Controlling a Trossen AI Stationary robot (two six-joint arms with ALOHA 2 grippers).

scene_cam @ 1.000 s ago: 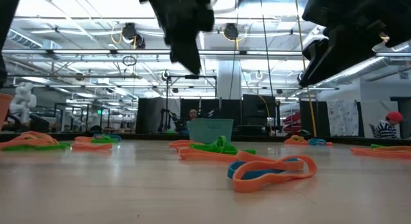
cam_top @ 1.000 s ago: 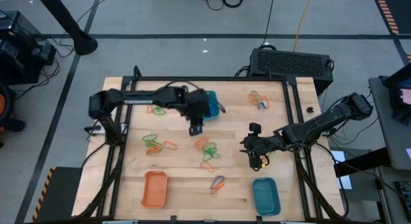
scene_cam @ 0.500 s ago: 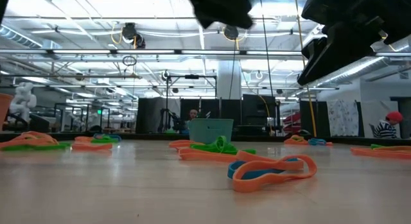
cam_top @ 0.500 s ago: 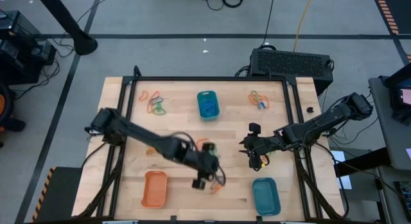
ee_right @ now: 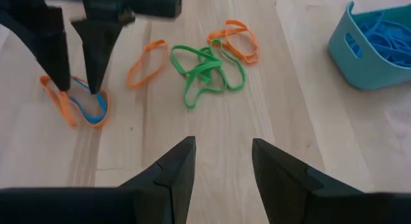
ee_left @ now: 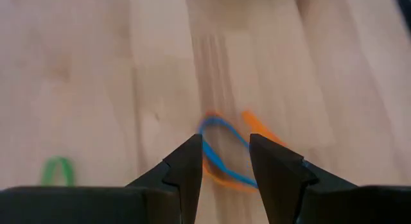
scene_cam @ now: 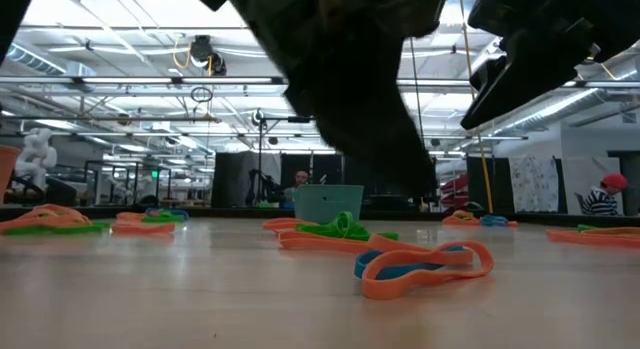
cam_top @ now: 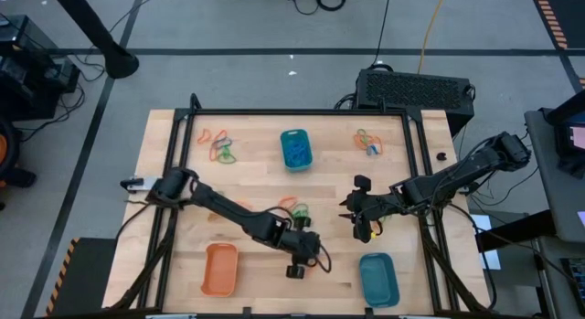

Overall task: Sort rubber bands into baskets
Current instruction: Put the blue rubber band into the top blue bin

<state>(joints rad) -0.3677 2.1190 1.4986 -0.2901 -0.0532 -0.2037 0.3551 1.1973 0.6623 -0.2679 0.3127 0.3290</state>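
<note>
Left pincer (ee_left: 222,161) hangs part-open, empty, over a blue-and-orange rubber band (ee_left: 225,153); overhead, its arm hides that band

Grey floor (cam_top: 228,72), ceiling strip lights (scene_cam: 120,84)

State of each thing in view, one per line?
Left gripper: open, tips down at the blue-and-orange bands, nothing held.
Right gripper: open, empty, hovering above the table.
Far teal basket: holds blue bands.
Near teal basket: looks empty.
Orange basket: looks empty.
Green bands: loose on the table.
</note>
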